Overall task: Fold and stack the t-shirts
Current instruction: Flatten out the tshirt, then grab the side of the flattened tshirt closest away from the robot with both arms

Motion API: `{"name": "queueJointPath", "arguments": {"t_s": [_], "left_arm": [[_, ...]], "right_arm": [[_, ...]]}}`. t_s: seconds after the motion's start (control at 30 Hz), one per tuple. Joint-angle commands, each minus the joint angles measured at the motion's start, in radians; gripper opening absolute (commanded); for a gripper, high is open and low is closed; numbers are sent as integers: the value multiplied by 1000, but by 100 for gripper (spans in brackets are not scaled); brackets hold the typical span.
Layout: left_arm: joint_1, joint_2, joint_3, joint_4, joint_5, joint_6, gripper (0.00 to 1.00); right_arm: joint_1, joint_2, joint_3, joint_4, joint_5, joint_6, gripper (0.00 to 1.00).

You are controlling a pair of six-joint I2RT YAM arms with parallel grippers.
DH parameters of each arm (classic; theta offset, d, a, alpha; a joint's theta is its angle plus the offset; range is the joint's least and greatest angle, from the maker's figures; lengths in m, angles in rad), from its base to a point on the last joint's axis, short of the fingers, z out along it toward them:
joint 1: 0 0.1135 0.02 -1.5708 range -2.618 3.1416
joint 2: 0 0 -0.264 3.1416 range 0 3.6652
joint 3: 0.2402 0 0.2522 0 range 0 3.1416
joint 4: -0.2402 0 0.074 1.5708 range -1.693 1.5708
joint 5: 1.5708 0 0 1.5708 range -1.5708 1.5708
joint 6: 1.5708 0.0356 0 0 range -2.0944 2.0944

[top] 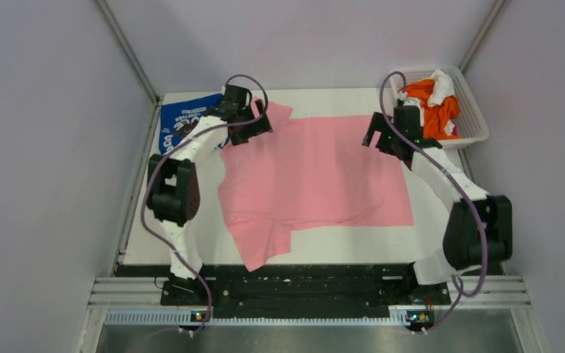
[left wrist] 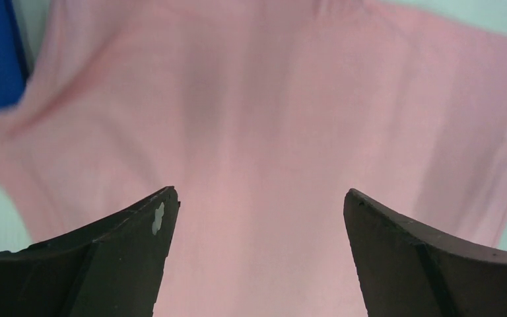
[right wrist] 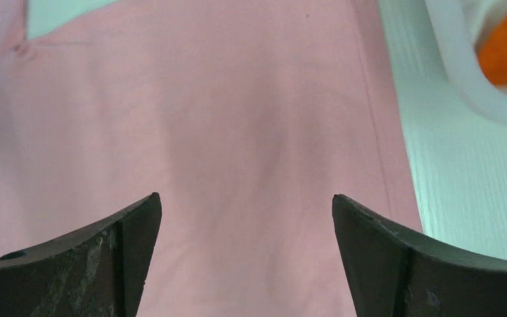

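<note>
Pink t-shirt (top: pixel 316 173) is spread out flat and mostly smooth on the table (top: pixel 353 241), lying sideways, and it fills the space beneath and between both of my hands. The left gripper (top: pixel 252 126) hangs over the far shoulder, right where the far sleeve sticks out, and its jaws are spread wide with nothing between them but pink cloth below. The right gripper (top: pixel 381 137) is set over the far corner at the hem end, just inside the shirt's side edge, jaws equally wide and gripping nothing. Neither set of fingertips is touching the fabric; both are floating well above it. The second sleeve lies on the near side, well apart from both hands, with a slight crease at its root. Off to the outer side of my left gripper, just beside the pink shoulder, sits the blue t-shirt (top: pixel 182 119), white lettering up, partly hidden under that arm. Past the outer side of my right gripper is the white basket (top: pixel 480 129) with orange cloth (top: pixel 435 112) in it. I read this as the opening of the pink shirt's first fold, with nothing stacked yet. The next move calls for the left hand to move to the near sleeve and shoulder and grip there, while the far edge stays put.
</note>
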Motion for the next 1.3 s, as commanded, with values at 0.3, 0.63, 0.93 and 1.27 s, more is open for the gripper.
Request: {"name": "queueJointPath", "arguments": {"t_s": [0.3,0.63,0.93,1.27], "left_arm": [[-433,-826,-776,-228,-347,-129,96],[-700,-1161,-1141,-404,-232,-450,87],[-748,-1078,-1207,-258,-197,-499,61],[-752,-917,-1175,-193,-212,-472,53]], "right_arm": [[0,-624,-455,-40,-24,182,99],[0,-634,-473,-73,29,177,99],[1,-613,-475,-74,51,173,99],[0,-603,-490,-64,74,180,99]]}}
